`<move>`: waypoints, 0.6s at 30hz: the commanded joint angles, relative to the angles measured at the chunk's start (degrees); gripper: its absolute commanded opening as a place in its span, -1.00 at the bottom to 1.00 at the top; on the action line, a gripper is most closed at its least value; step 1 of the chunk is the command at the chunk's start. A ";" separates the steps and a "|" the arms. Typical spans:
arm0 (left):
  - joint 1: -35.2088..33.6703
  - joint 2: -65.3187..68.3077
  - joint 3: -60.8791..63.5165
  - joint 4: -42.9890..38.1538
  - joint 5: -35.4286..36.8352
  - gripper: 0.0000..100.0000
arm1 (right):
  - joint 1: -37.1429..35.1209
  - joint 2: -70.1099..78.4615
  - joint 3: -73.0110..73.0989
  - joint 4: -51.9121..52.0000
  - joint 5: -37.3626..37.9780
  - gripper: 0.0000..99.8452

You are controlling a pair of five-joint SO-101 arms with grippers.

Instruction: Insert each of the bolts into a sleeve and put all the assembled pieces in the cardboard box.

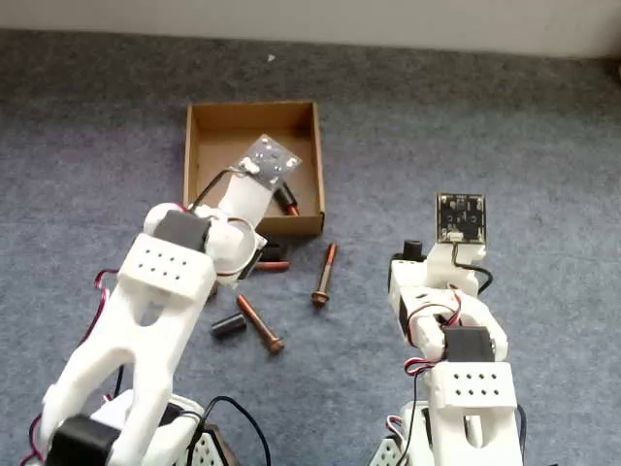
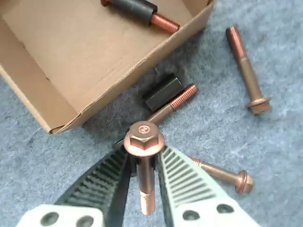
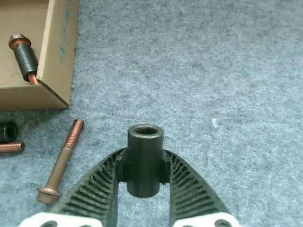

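My left gripper point(image 2: 144, 153) is shut on a copper bolt point(image 2: 145, 142), held head-up just in front of the cardboard box point(image 2: 47, 71). My right gripper point(image 3: 144, 165) is shut on a black sleeve point(image 3: 144, 158), bore facing up, over open carpet to the right of the box point(image 1: 252, 146). One assembled bolt-and-sleeve piece point(image 2: 139, 10) lies inside the box by its right wall. On the carpet lie a loose sleeve point(image 2: 163, 92), a bolt point(image 2: 173, 103) touching it, and two more bolts point(image 2: 246, 71) point(image 2: 222, 172). In the high view another sleeve point(image 1: 229, 325) lies beside a bolt point(image 1: 260, 323).
Grey carpet covers the table. The loose bolts and sleeves cluster just in front of the box, between the two arms point(image 1: 325, 274). Open carpet stretches right of the box and around the right arm point(image 1: 456, 320).
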 commanded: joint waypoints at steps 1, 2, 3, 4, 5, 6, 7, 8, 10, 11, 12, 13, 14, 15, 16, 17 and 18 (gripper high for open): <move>1.54 -13.14 4.18 -5.27 4.57 -0.99 | -1.10 -1.45 -0.92 -1.10 -0.62 -0.99; 2.15 -15.69 5.32 -5.80 4.57 -0.99 | -1.71 -1.45 -0.92 -1.01 -0.62 -0.99; 3.03 -17.98 6.46 -6.33 4.57 -0.99 | -2.33 -1.45 -1.01 -1.01 -0.62 -0.99; 3.91 -20.26 7.52 -6.68 4.66 -0.99 | -2.86 -1.45 -1.01 -0.92 -0.62 -0.99; 4.53 -22.20 8.48 -7.12 4.66 -0.99 | -3.30 -1.45 -1.01 -0.92 -0.62 -0.99; 5.05 -24.13 9.54 -7.56 4.75 -0.99 | -3.74 -1.45 -1.01 -0.92 -0.62 -0.99; 5.23 -25.98 10.51 -8.09 5.80 -0.99 | -4.18 -1.45 -1.01 -0.92 -0.62 -0.99; 5.23 -27.65 11.47 -8.70 7.38 -0.99 | -4.62 -1.45 -1.01 -0.92 -0.62 -0.99; 5.14 -30.81 13.32 -10.02 9.67 -0.99 | -5.49 -1.63 -0.92 -0.84 -0.62 -0.99; 5.41 -32.57 14.46 -10.81 10.37 -0.99 | -5.76 -2.33 -0.84 -0.84 -0.62 -0.99; 5.58 -34.33 15.60 -11.60 10.99 -0.99 | -5.85 -3.74 -0.57 -0.84 -0.62 -0.99; 6.02 -36.26 16.75 -12.48 11.60 -0.99 | -6.11 -5.85 -0.40 -0.84 -0.62 -0.99; 6.64 -38.20 17.98 -13.27 12.13 -0.99 | -6.64 -8.22 -0.04 -0.75 -0.44 -0.99; 6.90 -40.31 19.12 -13.98 12.31 -0.99 | -7.25 -10.95 0.92 -0.48 -0.35 -0.99; 7.16 -42.42 20.26 -14.42 12.31 -0.99 | -7.87 -13.58 1.98 0.22 -0.26 -0.99; 7.60 -44.53 21.23 -14.95 12.31 -0.99 | -8.57 -16.22 2.95 0.75 -0.26 -0.99; 7.87 -46.64 22.20 -15.38 12.31 -0.99 | -9.19 -18.68 4.00 0.84 -0.26 -0.99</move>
